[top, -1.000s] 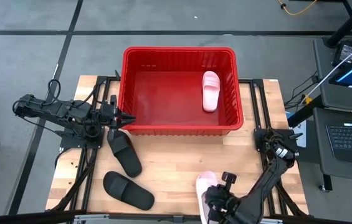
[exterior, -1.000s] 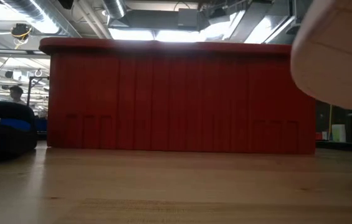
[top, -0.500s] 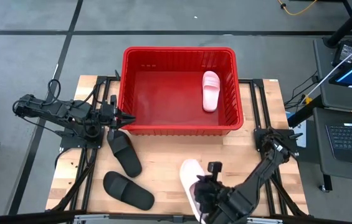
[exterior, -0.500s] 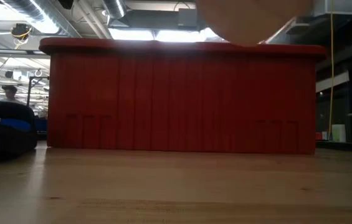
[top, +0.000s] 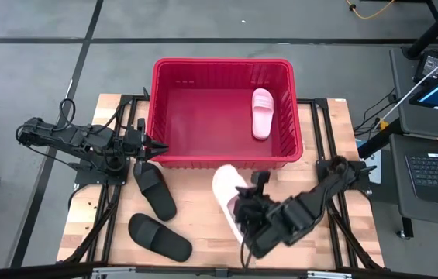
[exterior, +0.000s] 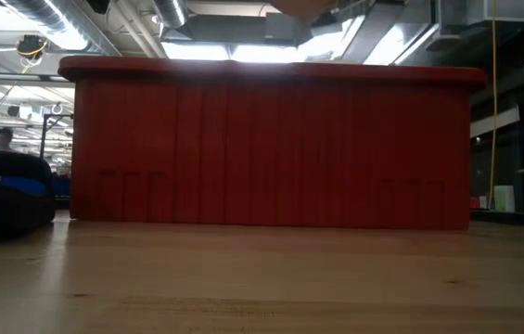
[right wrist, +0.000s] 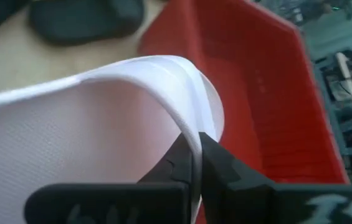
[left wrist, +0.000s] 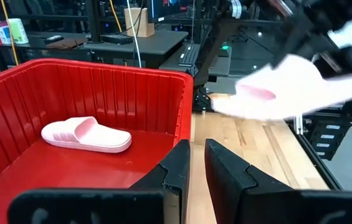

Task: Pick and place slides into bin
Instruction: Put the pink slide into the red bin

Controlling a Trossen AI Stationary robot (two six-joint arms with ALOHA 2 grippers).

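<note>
A: Start at the left side. What is the left arm doing?

B: It waits at the table's left edge. The left gripper sits just beside the bin's near-left corner, its fingers nearly together with only a thin slit between them, and nothing is in them.

A: And the black slides?

B: Both lie on the table in front of the bin. One black slide is just below the left gripper, angled; the other black slide lies nearer the table's front edge, close to the first one but apart from it.

A: What about the bin itself?

B: The red bin stands at the far side of the table. One pink slide rests on its floor, close to the right wall.

A: And the other pink one?

B: The second pink slide is clenched in the right gripper, whose fingers pinch its edge. It is held above the table, just in front of the bin's near wall. The low view shows only a pale sliver at the very top, above the bin's rim.
</note>
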